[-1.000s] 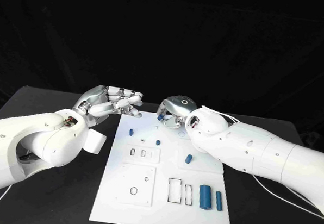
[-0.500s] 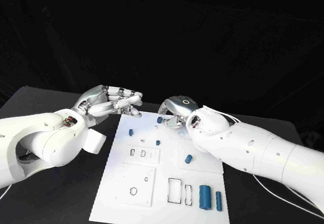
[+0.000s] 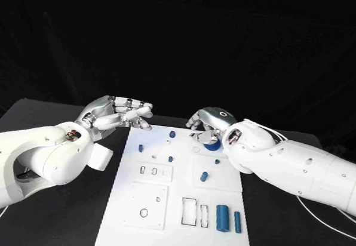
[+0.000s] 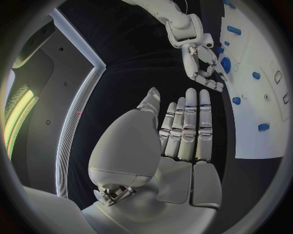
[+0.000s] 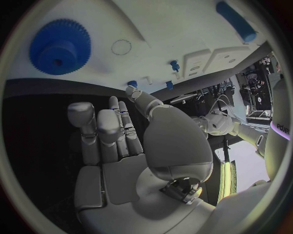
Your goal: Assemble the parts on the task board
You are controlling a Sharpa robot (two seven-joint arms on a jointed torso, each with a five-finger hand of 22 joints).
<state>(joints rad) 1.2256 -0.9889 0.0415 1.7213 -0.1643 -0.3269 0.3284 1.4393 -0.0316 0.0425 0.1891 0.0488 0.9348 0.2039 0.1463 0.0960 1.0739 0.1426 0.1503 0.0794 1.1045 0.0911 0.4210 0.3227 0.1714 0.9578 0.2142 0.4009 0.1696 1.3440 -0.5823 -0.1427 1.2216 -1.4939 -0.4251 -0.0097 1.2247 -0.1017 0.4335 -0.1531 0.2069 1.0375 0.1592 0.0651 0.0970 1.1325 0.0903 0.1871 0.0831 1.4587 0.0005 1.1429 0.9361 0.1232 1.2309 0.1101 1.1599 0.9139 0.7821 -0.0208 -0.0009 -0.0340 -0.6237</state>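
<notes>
The white task board (image 3: 174, 231) lies lengthwise in the middle of the table. A blue gear (image 3: 213, 144) lies flat near its far right corner, just beneath my right hand (image 3: 211, 123). That hand's fingers are partly curled and hold nothing; the right wrist view shows the gear (image 5: 60, 46) a little beyond the fingertips (image 5: 80, 111). My left hand (image 3: 118, 114) hangs off the board's far left corner, fingers straight and empty. The left wrist view shows its fingers (image 4: 186, 126), with the right hand (image 4: 201, 61) over the gear (image 4: 225, 64).
Several small blue pegs (image 3: 172, 134) stand or lie on the far half of the board. Two blue cylinders (image 3: 222, 217) lie side by side near the front right, next to rectangular slots (image 3: 188, 210). Black table (image 3: 36, 227) surrounds the board.
My right hand has moved to the right along the board's far edge, and the blue gear now shows below it. The left hand has barely moved.
</notes>
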